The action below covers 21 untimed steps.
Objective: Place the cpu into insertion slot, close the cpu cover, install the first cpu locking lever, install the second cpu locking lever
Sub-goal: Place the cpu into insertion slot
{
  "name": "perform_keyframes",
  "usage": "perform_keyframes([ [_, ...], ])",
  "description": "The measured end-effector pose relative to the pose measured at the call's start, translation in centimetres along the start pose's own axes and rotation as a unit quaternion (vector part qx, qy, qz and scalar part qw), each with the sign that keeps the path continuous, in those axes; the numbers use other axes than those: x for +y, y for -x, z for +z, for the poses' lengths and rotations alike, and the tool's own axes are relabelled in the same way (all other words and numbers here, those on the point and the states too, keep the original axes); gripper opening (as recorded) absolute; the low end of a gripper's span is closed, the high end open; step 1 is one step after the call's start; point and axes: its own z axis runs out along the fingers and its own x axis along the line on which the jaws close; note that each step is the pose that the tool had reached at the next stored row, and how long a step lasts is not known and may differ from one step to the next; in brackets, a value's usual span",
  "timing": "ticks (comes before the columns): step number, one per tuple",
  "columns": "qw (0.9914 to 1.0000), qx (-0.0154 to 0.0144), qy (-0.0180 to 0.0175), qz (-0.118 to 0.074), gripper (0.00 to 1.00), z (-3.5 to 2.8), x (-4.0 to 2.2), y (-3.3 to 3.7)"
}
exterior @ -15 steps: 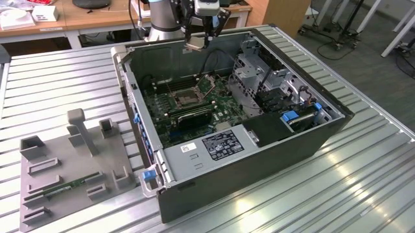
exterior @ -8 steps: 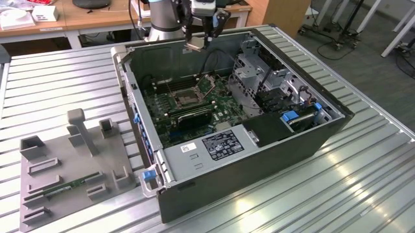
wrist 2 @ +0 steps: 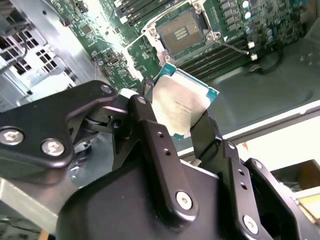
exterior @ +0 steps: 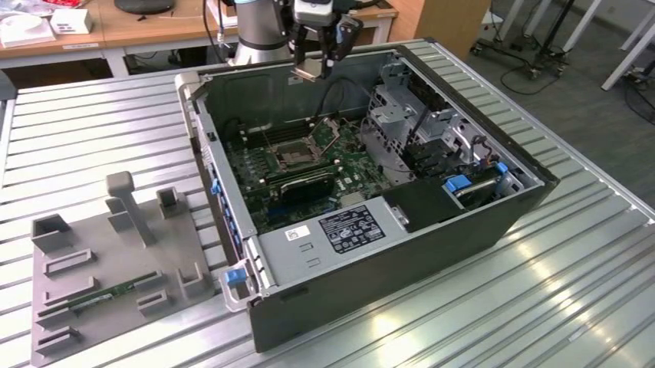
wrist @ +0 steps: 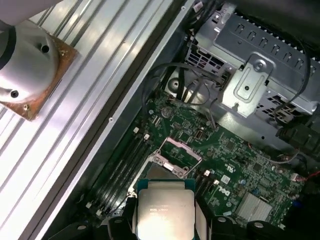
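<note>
My gripper (exterior: 312, 67) hangs above the far wall of the open computer case (exterior: 511, 207), shut on the cpu (exterior: 306, 75). In both wrist views the cpu (wrist 2: 182, 105) (wrist: 165, 212) is a flat square chip with a silvery-tan top, pinched at its two sides by the black fingers (wrist 2: 150, 130). The insertion slot (exterior: 297, 155) (wrist 2: 182, 31) lies bare on the green motherboard (exterior: 348, 165), below and ahead of the chip. The cpu cover (exterior: 332, 130) (wrist: 179, 152) stands tilted up at the slot's right side in the exterior view. The chip hides part of the slot in the first wrist view.
A metal drive cage (exterior: 409, 123) (wrist: 260, 65) and loose cables fill the case on the exterior view's right. A power supply (exterior: 343, 226) sits at the near end. A grey fixture plate (exterior: 103, 268) holding a memory stick (exterior: 107, 295) lies on the slatted table on the exterior view's left.
</note>
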Motion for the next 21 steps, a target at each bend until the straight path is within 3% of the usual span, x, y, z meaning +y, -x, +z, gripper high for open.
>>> perform_keyframes([
  [6,0.99917,-0.0037,0.0008,0.040,0.54,0.04,0.00,0.00],
  [14,0.99642,-0.0076,0.0016,0.084,0.54,0.08,-0.01,0.00],
  [16,0.99594,-0.0080,0.0017,0.090,0.54,0.08,-0.01,0.00],
  [21,0.99591,-0.0081,0.0017,0.090,0.54,0.08,-0.01,0.00],
])
